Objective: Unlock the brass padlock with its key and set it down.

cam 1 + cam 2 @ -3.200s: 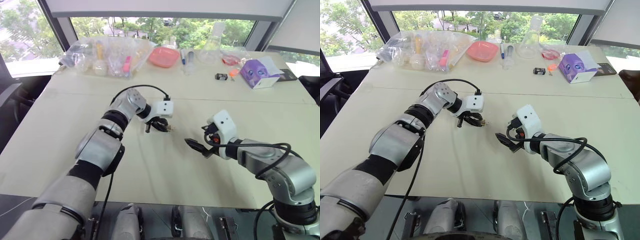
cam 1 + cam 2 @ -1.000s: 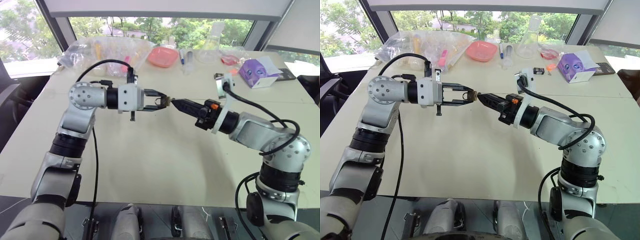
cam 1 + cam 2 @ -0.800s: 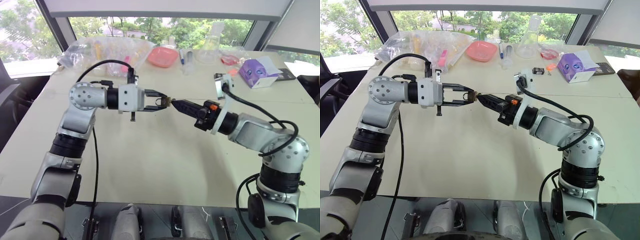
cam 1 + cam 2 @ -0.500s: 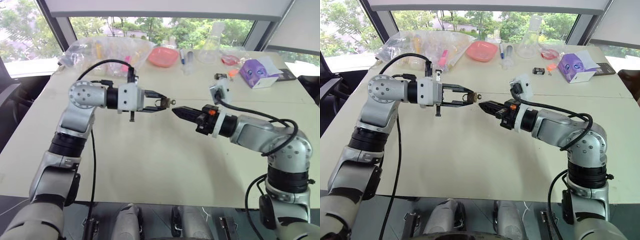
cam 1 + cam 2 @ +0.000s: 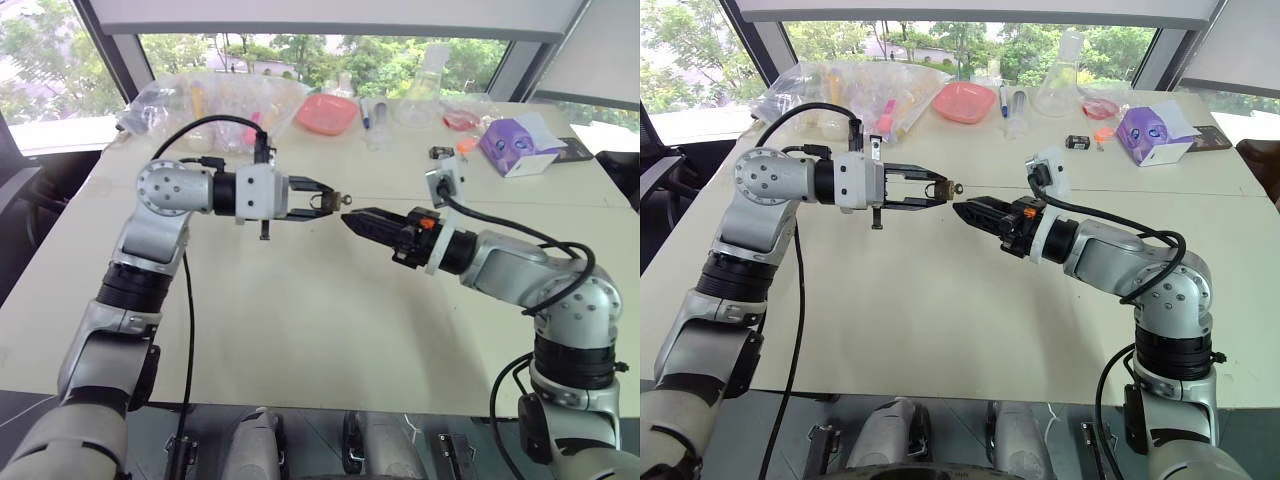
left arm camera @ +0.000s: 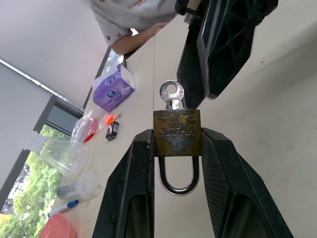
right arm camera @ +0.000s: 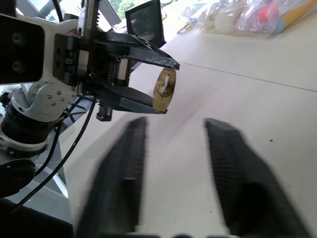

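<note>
Left gripper [image 6: 176, 163]: jaws clenched on the brass padlock [image 6: 177, 133], one black finger on each side of the squarish body, in the lower middle of the left wrist view. The silvery shackle [image 6: 179, 179] loops back between the fingers toward the wrist. The key [image 6: 171, 94] stands in the end of the padlock away from the shackle, its round holed bow sticking out past the fingertips. In the left eye view this gripper sits just left of frame centre, upper half, raised above the table [image 5: 300, 320] and pointing toward the right of the frame.

Right gripper [image 7: 173, 148]: jaws released, the two black fingers spread apart with bare table between them, holding nothing. Its tips [image 5: 352, 220] lie at frame centre in the left eye view, pointing left at the padlock, near the key but apart from it.

Table, far edge, top of the left eye view, left to right:
- clear plastic bag of mixed items [image 5: 215, 110], upper left
- pink tray [image 5: 328, 113], top centre
- clear flask [image 5: 422, 95], just right of centre
- small black box [image 5: 442, 153], upper right
- purple box [image 5: 518, 145], far upper right

A person's arm in a white sleeve [image 6: 136, 17] rests at the table's edge, top of the left wrist view.
</note>
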### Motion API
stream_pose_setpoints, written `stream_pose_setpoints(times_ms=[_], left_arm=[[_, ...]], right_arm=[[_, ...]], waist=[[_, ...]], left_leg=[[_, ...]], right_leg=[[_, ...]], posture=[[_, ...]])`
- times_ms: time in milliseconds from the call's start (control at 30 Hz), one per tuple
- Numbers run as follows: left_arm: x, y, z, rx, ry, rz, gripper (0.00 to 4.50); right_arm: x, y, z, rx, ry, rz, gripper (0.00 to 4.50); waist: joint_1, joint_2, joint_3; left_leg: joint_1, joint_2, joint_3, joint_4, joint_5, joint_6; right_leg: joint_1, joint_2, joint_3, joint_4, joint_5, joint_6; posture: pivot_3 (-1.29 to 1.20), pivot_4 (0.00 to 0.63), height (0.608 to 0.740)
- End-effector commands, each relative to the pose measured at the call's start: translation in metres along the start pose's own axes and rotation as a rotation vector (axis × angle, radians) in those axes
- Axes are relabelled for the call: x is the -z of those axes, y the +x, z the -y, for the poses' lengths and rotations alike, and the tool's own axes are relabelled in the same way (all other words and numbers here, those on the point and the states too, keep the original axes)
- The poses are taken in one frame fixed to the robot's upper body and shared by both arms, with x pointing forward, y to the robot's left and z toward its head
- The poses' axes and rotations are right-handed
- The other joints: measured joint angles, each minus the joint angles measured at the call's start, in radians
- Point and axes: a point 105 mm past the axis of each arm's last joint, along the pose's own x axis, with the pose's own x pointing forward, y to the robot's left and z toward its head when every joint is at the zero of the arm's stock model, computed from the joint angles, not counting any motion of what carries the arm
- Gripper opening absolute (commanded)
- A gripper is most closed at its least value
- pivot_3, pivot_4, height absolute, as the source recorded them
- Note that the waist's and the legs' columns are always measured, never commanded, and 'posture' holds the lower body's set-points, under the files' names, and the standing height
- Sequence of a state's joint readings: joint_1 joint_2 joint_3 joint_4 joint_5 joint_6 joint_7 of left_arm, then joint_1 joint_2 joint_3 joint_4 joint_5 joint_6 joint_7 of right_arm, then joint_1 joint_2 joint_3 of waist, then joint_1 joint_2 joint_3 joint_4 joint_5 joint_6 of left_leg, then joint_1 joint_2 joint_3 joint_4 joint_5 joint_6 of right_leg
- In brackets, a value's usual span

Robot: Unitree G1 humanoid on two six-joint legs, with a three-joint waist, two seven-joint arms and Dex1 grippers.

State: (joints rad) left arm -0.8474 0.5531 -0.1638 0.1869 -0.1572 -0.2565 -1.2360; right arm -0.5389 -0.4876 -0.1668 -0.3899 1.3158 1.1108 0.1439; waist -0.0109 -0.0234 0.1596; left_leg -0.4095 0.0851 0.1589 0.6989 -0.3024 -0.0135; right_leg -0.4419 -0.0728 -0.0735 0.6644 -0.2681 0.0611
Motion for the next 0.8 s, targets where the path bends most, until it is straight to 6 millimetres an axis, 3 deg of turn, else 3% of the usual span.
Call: stream_pose_setpoints(times_ms=[33,67,367,500,700,800], left_arm=[[-0.0106,-0.0036,-0.0073,-0.024,0.065,0.013,0.71],[-0.0099,-0.0034,-0.0046,-0.015,0.074,0.009,0.71],[-0.0094,-0.0011,0.0010,-0.011,0.105,0.010,0.71],[-0.0109,-0.0005,-0.0005,-0.023,0.108,0.015,0.71],[-0.0112,-0.0009,0.0014,-0.020,0.117,0.014,0.71],[-0.0107,-0.0007,0.0019,-0.019,0.130,0.010,0.71]], right_arm=[[-0.0159,-0.0031,-0.0054,-0.017,-0.007,0.071,4.06],[-0.0175,-0.0033,-0.0061,-0.022,-0.001,0.079,4.43],[-0.0187,-0.0022,-0.0058,-0.021,0.035,0.086,4.43],[-0.0160,-0.0011,-0.0043,-0.013,0.041,0.074,3.23],[-0.0158,0.0008,-0.0033,-0.009,0.051,0.074,0.12],[-0.0147,0.0017,-0.0050,-0.018,0.053,0.066,0.05]], waist=[[0.000,0.000,0.000],[0.000,0.000,0.000],[0.000,0.000,0.000],[0.000,0.000,0.000],[0.000,0.000,0.000],[0.000,0.000,0.000]], left_leg=[[0.000,0.000,0.000,0.000,0.000,0.000],[0.000,0.000,0.000,0.000,0.000,0.000],[0.000,0.000,0.000,0.000,0.000,0.000],[0.000,0.000,0.000,0.000,0.000,0.000],[0.000,0.000,0.000,0.000,0.000,0.000],[0.000,0.000,0.000,0.000,0.000,0.000]], right_leg=[[0.000,0.000,0.000,0.000,0.000,0.000],[0.000,0.000,0.000,0.000,0.000,0.000],[0.000,0.000,0.000,0.000,0.000,0.000],[0.000,0.000,0.000,0.000,0.000,0.000],[0.000,0.000,0.000,0.000,0.000,0.000],[0.000,0.000,0.000,0.000,0.000,0.000]], posture=[[0.00,0.150,0.740],[0.00,0.150,0.740],[0.00,0.150,0.740],[0.00,0.150,0.740],[0.00,0.150,0.740],[0.00,0.150,0.740]])
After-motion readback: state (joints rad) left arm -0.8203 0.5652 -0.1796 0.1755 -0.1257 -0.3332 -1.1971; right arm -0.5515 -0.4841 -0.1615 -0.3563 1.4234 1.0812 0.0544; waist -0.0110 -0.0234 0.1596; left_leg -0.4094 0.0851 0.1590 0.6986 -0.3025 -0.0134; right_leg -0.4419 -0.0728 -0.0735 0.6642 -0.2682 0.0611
